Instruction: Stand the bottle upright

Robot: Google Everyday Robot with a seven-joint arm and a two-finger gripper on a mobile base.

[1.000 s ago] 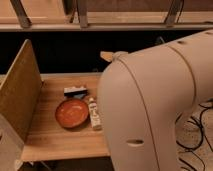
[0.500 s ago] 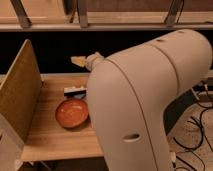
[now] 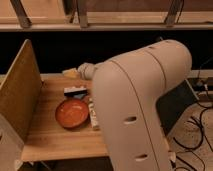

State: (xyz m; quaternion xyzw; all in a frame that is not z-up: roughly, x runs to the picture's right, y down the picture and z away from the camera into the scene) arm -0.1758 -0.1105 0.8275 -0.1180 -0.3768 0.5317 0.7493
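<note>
The bottle [image 3: 92, 114] is a slim whitish bottle lying on its side on the wooden table [image 3: 55, 140], along the right rim of the orange plate [image 3: 72, 112]. My big white arm [image 3: 140, 95] covers its right side. My gripper [image 3: 72, 73] shows only as a pale tip past the arm's end, over the back of the table, behind the plate and apart from the bottle.
A flat dark-and-white block [image 3: 75, 91] lies just behind the plate. A tall wooden side panel [image 3: 20, 92] stands along the table's left edge. A dark wall with a railing runs behind. Cables [image 3: 197, 130] lie on the floor at the right.
My arm has swung left and lower over the table. Its tip now sits behind the block. The bottle, hidden half a second ago, shows again beside the plate.
</note>
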